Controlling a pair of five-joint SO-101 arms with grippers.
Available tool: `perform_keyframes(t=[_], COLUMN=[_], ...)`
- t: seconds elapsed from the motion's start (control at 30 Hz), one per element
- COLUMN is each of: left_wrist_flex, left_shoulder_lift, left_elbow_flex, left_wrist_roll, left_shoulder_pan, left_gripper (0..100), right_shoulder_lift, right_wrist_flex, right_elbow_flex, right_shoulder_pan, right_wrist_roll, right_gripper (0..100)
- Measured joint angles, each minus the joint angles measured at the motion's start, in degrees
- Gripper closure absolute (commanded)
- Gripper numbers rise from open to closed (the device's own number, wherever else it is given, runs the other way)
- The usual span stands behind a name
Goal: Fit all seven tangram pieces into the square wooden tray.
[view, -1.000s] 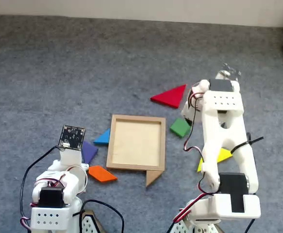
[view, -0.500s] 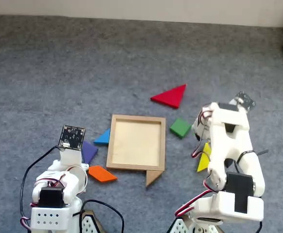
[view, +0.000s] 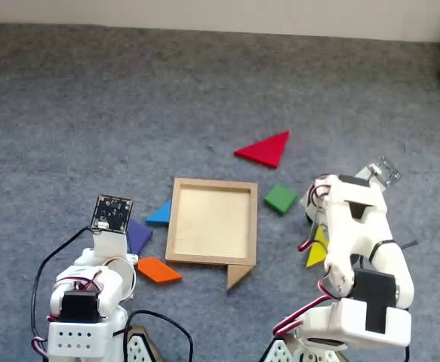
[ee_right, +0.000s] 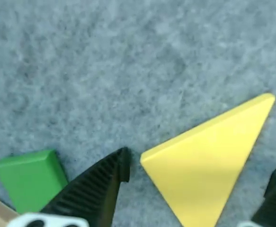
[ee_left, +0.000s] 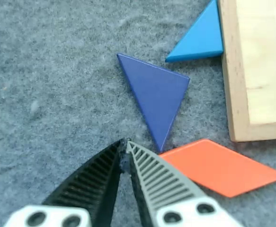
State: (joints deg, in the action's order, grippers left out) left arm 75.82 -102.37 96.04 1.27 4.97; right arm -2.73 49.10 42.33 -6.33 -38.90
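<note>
- My right gripper (ee_right: 202,168) was spread wide and held nothing; its jaws straddled the yellow triangle (ee_right: 209,151).
- One fingertip (ee_right: 121,165) sat just beside that triangle's corner. Couldn't tell whether it touched.
- The green square (ee_right: 31,177) lay near that same finger, to the left of the yellow triangle and just right of the tray's far-right corner.
- My left gripper (ee_left: 127,144) was pinched closed on nothing, tips just beside the near point of the dark blue triangle (ee_left: 156,97).
- The orange parallelogram (ee_left: 218,165) lay just right of those tips, close to the tray's near-left corner.
- The light blue triangle (ee_left: 201,38) lay beyond the dark blue one, one corner against the tray's left rim.
- The square wooden tray (view: 172,222) sat flat in the middle, between my two arms.
- The tan triangle (view: 238,274) lay against the tray's near edge, at its right end.
- The red triangle (view: 266,149) lay apart, on the far-right side of the tray.
- All seven pieces lay outside the tray on the grey carpet (view: 91,113).
</note>
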Motion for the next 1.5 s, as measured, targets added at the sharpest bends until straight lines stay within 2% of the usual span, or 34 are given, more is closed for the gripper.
perform_keyframes(t=[0.37, 0.63, 0.97, 1.2, 1.37, 1.5], left_wrist_flex=[0.0, 0.0, 0.0, 0.0, 0.0, 0.0], left_shoulder_lift=[0.0, 0.0, 0.0, 0.0, 0.0, 0.0], left_elbow_flex=[0.0, 0.0, 0.0, 0.0, 0.0, 0.0], left_wrist_roll=[0.0, 0.0, 0.0, 0.0, 0.0, 0.0], left_shoulder_pan=[0.0, 0.0, 0.0, 0.0, 0.0, 0.0], left_gripper=[100, 100, 100, 100, 100, 100], right_shoulder_lift=[-0.97, -1.49, -2.46, -11.96, -20.04, -21.8], right_wrist_flex=[-1.23, -0.53, -0.18, 1.41, 4.31, 8.7], right_elbow_flex=[1.41, 1.41, 1.49, 1.58, 1.58, 0.44], right_shoulder_pan=[-2.99, -3.43, -3.96, 3.96, 8.53, 15.03], right_wrist_roll=[-0.09, -0.09, 1.93, 5.63, 11.52, 15.91], right_gripper=[58.4, 80.6, 81.0, 81.0, 81.1, 81.1])
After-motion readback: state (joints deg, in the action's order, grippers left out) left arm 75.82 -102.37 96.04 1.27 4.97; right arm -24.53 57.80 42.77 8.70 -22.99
